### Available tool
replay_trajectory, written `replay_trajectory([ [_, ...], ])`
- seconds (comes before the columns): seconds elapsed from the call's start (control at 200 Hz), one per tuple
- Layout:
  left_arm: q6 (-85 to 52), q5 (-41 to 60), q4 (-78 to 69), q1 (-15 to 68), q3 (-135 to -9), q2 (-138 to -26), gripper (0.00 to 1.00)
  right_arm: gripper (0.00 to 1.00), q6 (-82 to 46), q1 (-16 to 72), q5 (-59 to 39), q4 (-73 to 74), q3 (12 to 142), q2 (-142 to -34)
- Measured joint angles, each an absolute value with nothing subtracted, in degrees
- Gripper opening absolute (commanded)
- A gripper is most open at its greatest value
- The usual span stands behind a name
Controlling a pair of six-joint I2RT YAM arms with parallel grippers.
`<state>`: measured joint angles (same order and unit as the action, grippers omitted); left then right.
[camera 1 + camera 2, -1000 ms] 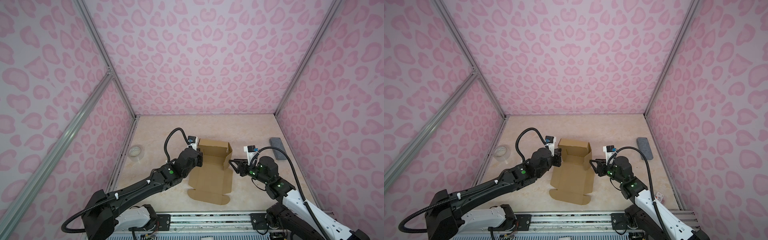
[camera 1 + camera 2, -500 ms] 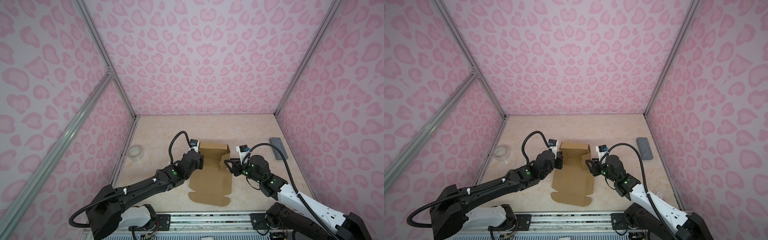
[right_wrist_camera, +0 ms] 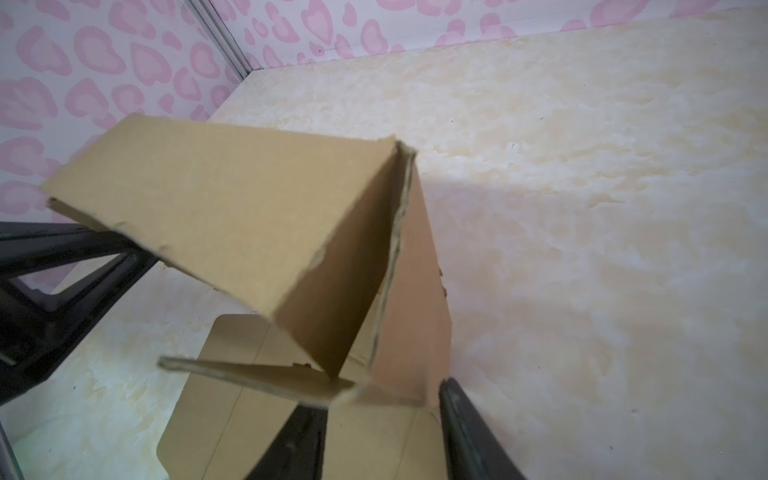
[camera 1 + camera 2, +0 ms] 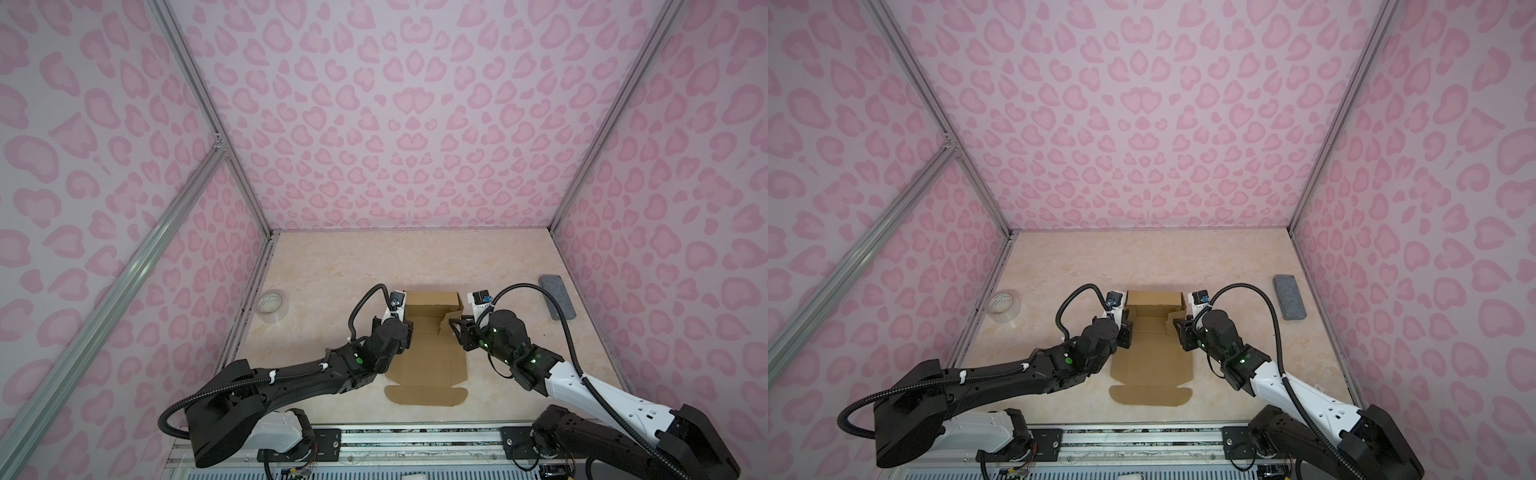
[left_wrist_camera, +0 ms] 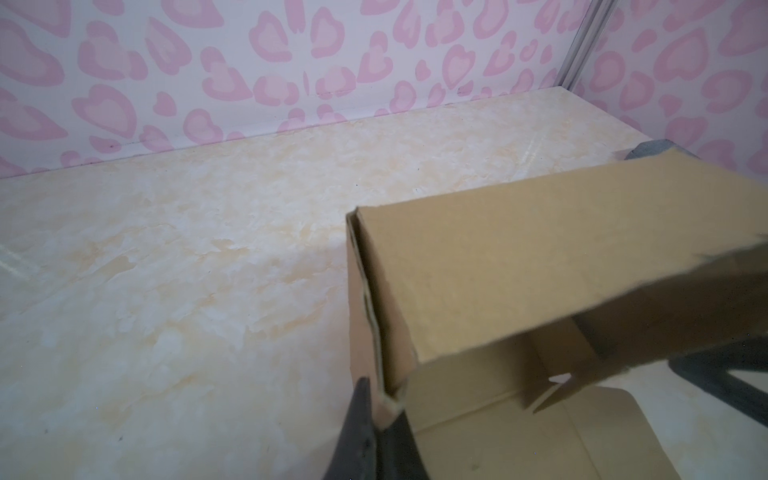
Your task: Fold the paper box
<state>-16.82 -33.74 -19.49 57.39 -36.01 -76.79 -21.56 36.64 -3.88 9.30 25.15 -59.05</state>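
Now the paper box [image 4: 428, 361] lies half-folded on the table [image 4: 332, 270], back wall raised. The left gripper [image 5: 379, 409] pinches its left wall; the right gripper [image 3: 378, 399] has jaws spread around its right wall.

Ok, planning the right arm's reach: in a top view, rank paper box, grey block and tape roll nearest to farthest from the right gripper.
1. paper box, at the right gripper, its side flap between the jaws.
2. grey block, farther right by the wall.
3. tape roll, far left, beyond the box.
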Motion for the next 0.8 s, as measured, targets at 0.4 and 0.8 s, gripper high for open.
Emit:
replay_trajectory([
  [0.4, -15.0, -35.4, -24.2, 58.3, -35.1, -80.5, 0.02, 0.41, -19.9, 37.8, -0.6, 14.9, 23.3, -61.8],
  [0.8, -15.0, -35.6, -25.4, 58.6, -34.7, -80.9, 0.02, 0.34, -18.6, 38.3, 2.2, 20.6, 21.4, -62.3],
])
